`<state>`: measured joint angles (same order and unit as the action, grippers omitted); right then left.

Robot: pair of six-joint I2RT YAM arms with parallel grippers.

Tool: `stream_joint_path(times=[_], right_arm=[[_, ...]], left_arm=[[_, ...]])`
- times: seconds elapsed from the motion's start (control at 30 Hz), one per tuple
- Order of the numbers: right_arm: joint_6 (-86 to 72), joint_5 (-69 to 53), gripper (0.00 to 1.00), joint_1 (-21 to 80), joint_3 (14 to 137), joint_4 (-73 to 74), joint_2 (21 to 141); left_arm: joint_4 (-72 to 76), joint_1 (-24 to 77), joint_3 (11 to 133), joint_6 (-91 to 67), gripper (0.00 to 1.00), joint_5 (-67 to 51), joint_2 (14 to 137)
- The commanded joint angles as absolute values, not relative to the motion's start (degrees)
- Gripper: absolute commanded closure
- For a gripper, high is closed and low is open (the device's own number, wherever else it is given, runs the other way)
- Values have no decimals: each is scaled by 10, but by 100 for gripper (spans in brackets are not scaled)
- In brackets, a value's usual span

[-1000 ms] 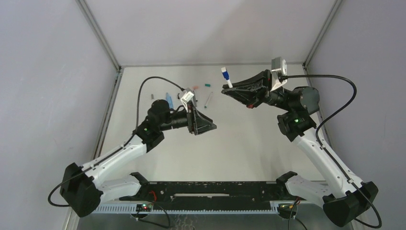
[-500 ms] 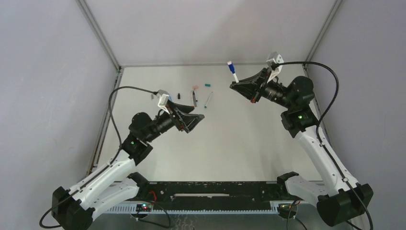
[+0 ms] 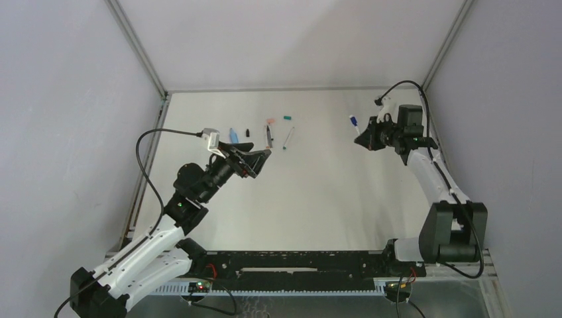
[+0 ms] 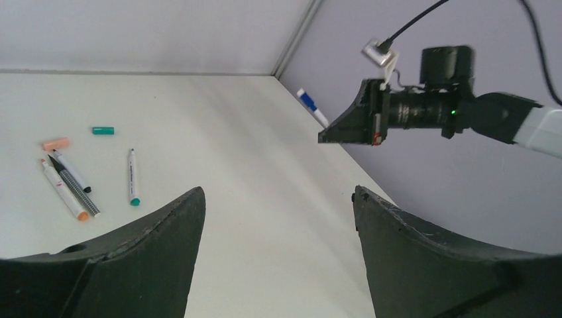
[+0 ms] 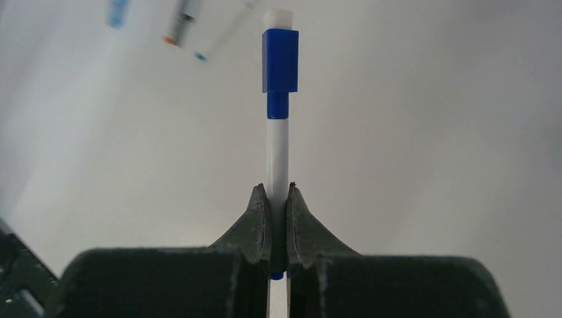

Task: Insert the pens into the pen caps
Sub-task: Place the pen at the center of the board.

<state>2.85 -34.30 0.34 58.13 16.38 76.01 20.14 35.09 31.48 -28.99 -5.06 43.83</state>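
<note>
Right gripper (image 5: 278, 191) clamps a blue-capped white pen (image 5: 278, 149); left gripper (image 4: 277, 196) gapes wide, empty.

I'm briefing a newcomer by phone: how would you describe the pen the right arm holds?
At the far right of the table, the right claw is shut on a white pen. Unlike the loose pens lying at the far middle, it is held and wears a blocky blue cap.
</note>
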Motion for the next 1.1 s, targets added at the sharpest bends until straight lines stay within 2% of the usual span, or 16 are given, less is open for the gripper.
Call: stream_joint_path(times=[0.0,0.13,0.37,0.73,1.07], right_arm=[[125,-316,98,-51,581,204,808],[166,-315,98,-84,591,213,866],[224,-315,90,-105,649,268,966],[135,-252,83,-101,763,289,1092],[84,-197,72,-89,798,293,1139]], left_arm=[[229,347,305,-286,14,-32,438],[234,347,302,-289,15,-29,441],[237,347,306,-294,15,-27,452],[252,347,308,-308,15,-34,473],[257,347,308,-311,15,-37,480]])
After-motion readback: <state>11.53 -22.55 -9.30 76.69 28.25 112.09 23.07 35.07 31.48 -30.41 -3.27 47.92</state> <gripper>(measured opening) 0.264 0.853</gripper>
